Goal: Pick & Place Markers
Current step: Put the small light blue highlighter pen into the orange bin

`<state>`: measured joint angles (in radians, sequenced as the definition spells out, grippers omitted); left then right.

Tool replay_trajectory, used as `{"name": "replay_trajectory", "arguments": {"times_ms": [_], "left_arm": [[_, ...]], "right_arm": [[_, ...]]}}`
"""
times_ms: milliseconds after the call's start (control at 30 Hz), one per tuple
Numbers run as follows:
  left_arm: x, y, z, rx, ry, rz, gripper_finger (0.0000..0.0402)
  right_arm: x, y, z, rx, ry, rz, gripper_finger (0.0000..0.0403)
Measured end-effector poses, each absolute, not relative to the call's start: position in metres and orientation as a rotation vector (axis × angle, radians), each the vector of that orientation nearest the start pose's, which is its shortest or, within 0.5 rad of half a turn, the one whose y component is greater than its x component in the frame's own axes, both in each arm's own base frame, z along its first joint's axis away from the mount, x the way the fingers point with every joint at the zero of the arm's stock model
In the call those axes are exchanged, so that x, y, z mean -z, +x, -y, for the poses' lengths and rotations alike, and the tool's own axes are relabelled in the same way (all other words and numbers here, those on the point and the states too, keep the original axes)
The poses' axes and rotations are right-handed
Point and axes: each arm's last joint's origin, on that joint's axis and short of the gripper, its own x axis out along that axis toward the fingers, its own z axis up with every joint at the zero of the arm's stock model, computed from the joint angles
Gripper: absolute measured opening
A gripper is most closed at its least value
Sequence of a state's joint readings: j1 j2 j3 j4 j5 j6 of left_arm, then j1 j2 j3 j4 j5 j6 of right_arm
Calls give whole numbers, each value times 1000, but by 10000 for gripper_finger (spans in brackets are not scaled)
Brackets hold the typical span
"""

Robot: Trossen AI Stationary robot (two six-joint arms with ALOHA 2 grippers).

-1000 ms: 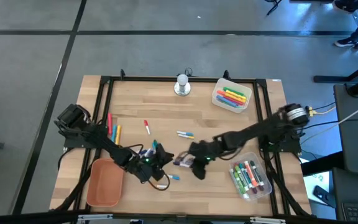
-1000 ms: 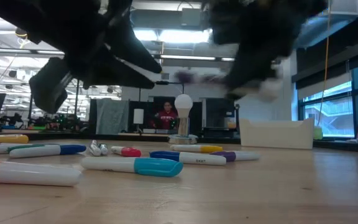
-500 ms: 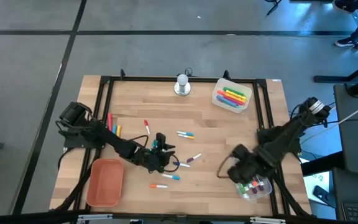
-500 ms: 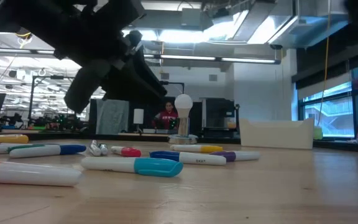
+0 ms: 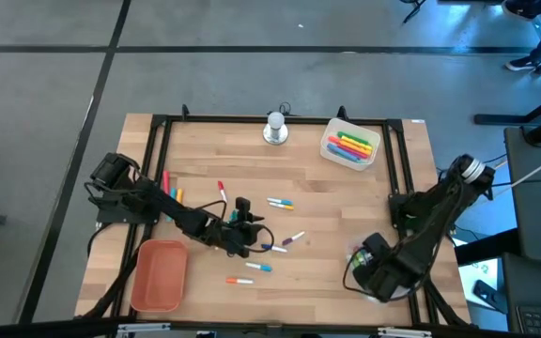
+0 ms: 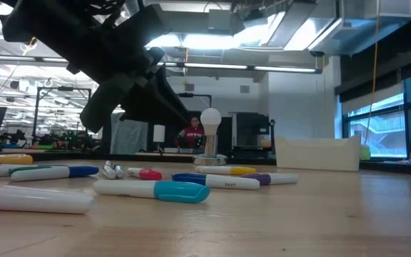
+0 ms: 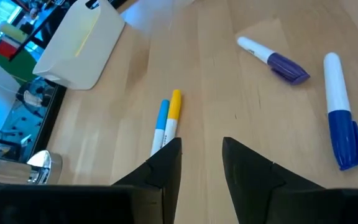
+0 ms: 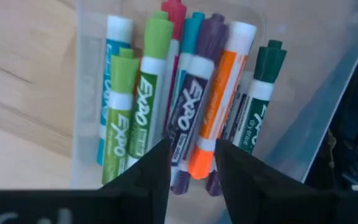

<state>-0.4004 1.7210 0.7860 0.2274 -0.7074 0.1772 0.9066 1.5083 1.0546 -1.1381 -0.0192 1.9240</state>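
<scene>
Loose markers lie flat on the wooden table: a blue and yellow pair, a purple-capped one, a blue-capped one, and others nearer the front. My left gripper hovers open above the table's middle, beside the blue and yellow pair. My right gripper is open over a clear bin at the near right. Several markers lie side by side in that bin, a purple one on top.
An orange tray sits at the near left. A white bin with coloured markers stands at the far right, and a small round knob object at the far middle. More markers lie at the left. A black frame edges the table.
My right gripper has swung from the table's middle toward the near right corner and now hangs over the clear bin. My left gripper has shifted a little toward the table's middle and far side, staying above the table.
</scene>
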Motion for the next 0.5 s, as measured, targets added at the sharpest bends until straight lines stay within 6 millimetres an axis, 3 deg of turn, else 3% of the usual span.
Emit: {"name": "replay_trajectory", "arguments": {"times_ms": [300, 400, 500], "left_arm": [[-146, 306, 103, -247, 571, -632, 122], [-147, 313, 86, -306, 479, -616, 128], [-147, 322, 61, -240, 362, -628, 129]], "right_arm": [[-217, 151, -190, 815, 701, -1441, 140], [-224, 156, -182, 825, 667, -1288, 141], [-231, 170, -173, 787, 577, -1081, 142]]}}
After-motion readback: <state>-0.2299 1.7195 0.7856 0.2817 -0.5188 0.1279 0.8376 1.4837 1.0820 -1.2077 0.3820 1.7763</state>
